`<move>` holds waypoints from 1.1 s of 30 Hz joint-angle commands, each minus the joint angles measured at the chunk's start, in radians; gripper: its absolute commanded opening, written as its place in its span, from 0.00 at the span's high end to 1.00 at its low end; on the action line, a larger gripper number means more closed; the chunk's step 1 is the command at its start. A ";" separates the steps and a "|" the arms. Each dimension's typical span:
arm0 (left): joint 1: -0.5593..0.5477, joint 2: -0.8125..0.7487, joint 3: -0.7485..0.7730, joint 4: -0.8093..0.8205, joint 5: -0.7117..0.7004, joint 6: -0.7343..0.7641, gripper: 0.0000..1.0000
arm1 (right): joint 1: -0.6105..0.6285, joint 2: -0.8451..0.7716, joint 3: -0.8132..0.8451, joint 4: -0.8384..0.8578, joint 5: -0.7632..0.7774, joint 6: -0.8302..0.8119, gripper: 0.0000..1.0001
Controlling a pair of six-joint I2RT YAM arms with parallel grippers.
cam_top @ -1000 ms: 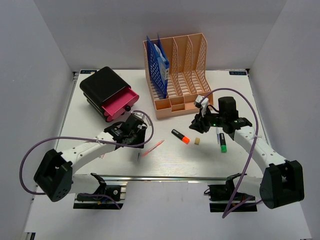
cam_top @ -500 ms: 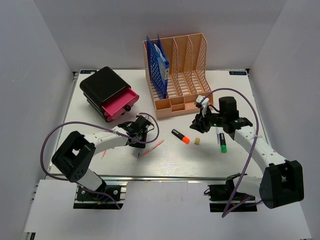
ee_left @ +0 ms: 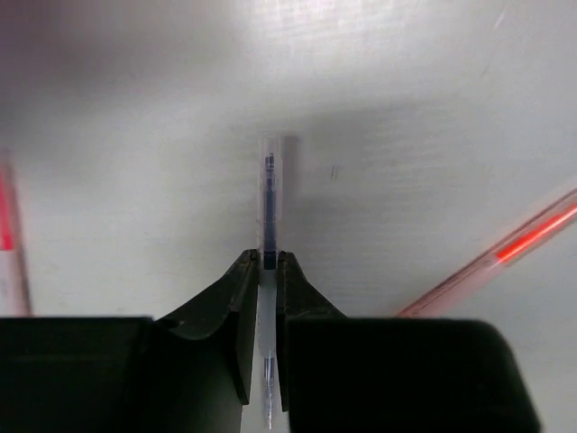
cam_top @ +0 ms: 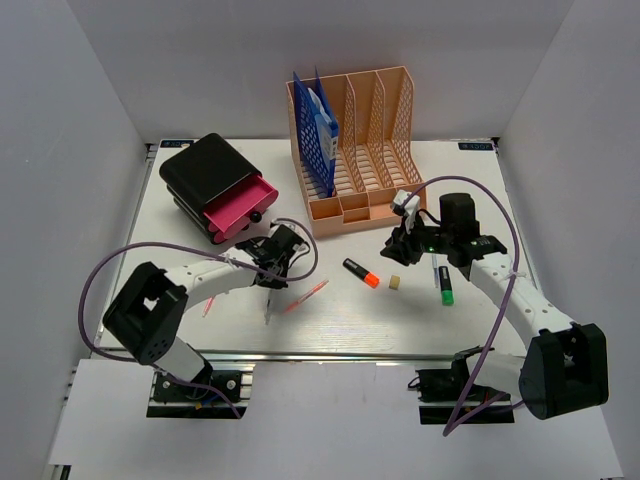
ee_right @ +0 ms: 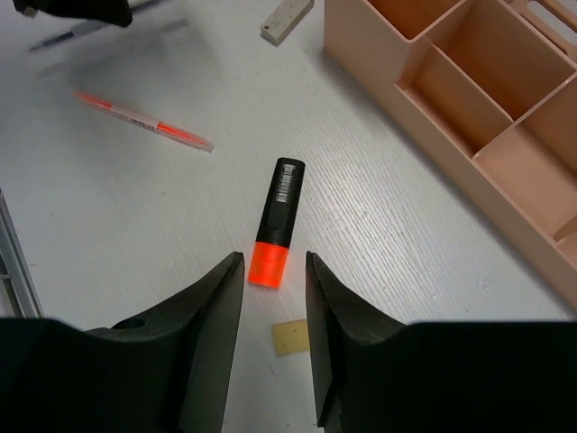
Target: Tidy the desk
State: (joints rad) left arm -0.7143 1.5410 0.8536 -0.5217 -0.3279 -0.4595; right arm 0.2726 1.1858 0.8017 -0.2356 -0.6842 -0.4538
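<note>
Since the earlier frame the left arm is moving its elbow toward the far right, and the left gripper (ee_left: 268, 262) is narrowing. Its jaws are now pinching a clear pen (ee_left: 270, 194) between them. We are seeing that pen run straight out ahead of the jaws, its long axis in line with the gripper. It is casting a shadow on the bench (cam_top: 350, 325), but we cannot tell whether its free end is touching the surface.

The right gripper (ee_right: 269, 263) is staying where it was, hovering half open over the highlighter (ee_right: 278, 209) and holding nothing.

The bench is lying flat under both arms. It is carrying a red pen (cam_top: 305, 297) just right of the clear one and a green marker (cam_top: 445, 291) on the right. The rack (cam_top: 345, 212) is standing at far centre and the drawer box (cam_top: 210, 175) at far left, its pink drawer open.

We are judging that the clear pen now needs a home. The drawer box is lying just far-left of the left gripper, nearer than the rack, which is far and to the right. The right arm is nearer the highlighter. Its long axis is running along the gap between those jaws, so they would be closing across its width.
</note>
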 commanded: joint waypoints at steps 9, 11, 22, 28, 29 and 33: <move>0.019 -0.324 0.264 0.020 -0.039 0.290 0.97 | -0.018 -0.029 -0.007 0.009 -0.034 -0.014 0.60; 0.019 -0.314 0.317 0.003 -0.097 0.375 0.97 | -0.016 -0.028 -0.007 0.007 -0.037 -0.014 0.60; 0.091 -0.122 0.478 0.099 -0.189 0.876 1.00 | -0.024 -0.032 -0.006 0.009 -0.035 -0.016 0.60; 0.151 -0.231 0.273 0.360 -0.062 1.094 0.98 | -0.023 -0.032 -0.006 0.004 -0.048 -0.019 0.60; 0.167 -0.231 0.260 0.379 -0.066 1.108 0.97 | -0.023 -0.035 -0.006 0.004 -0.048 -0.022 0.60; 0.206 -0.194 0.259 0.374 -0.072 1.093 0.94 | -0.023 -0.043 -0.006 0.002 -0.046 -0.022 0.60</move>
State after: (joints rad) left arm -0.5350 1.3731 1.1152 -0.2390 -0.4278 0.5774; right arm 0.2546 1.1736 0.8017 -0.2359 -0.7086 -0.4572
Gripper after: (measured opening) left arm 0.219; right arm 0.396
